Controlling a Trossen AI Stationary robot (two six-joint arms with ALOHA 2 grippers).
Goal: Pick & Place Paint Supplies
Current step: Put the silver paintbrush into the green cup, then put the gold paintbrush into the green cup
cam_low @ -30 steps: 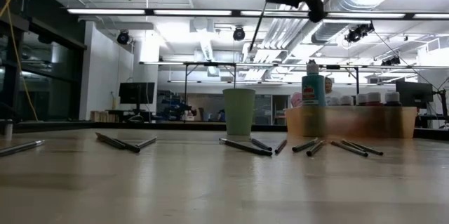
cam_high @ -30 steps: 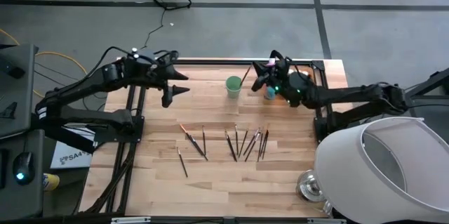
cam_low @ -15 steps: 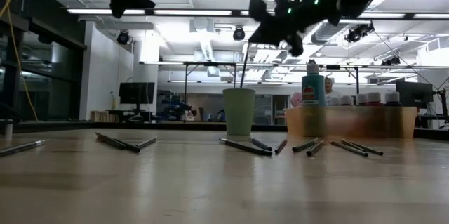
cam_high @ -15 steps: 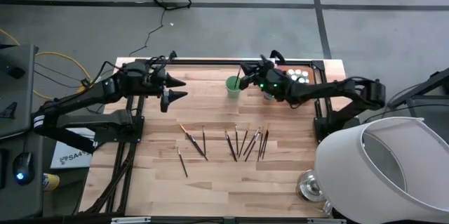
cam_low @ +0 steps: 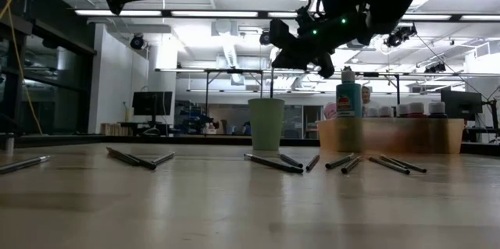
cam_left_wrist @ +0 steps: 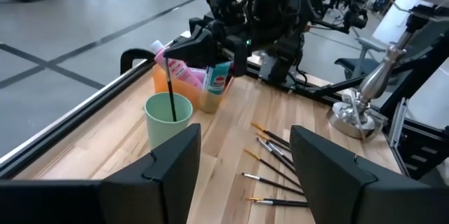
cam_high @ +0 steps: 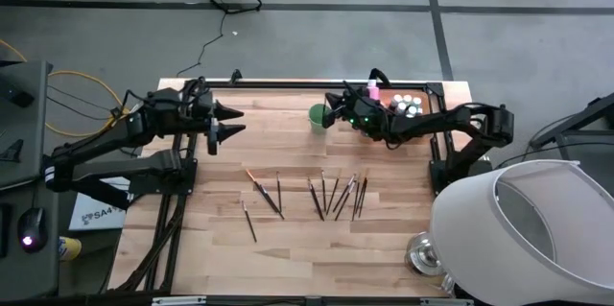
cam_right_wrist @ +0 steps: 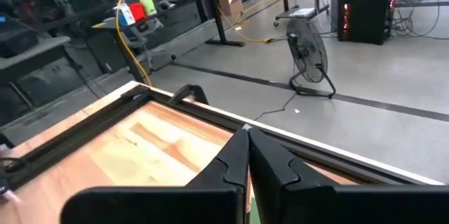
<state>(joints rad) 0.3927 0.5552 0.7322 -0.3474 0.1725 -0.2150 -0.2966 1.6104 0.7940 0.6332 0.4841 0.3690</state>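
the right tool (cam_low: 301, 46) is clenched on a thin dark brush (cam_left_wrist: 170, 97) that hangs upright, its lower end inside the light green cup (cam_left_wrist: 168, 120) directly beneath the tool. judged from this, only a release is needed. more brushes (cam_high: 331, 196) lie on the surface (cam_high: 288, 239). the left tool (cam_high: 223, 121) hovers released, well apart.

two dark jointed arms, black angular two-finger grippers, green indicator lights on the right arm (cam_high: 422, 126)
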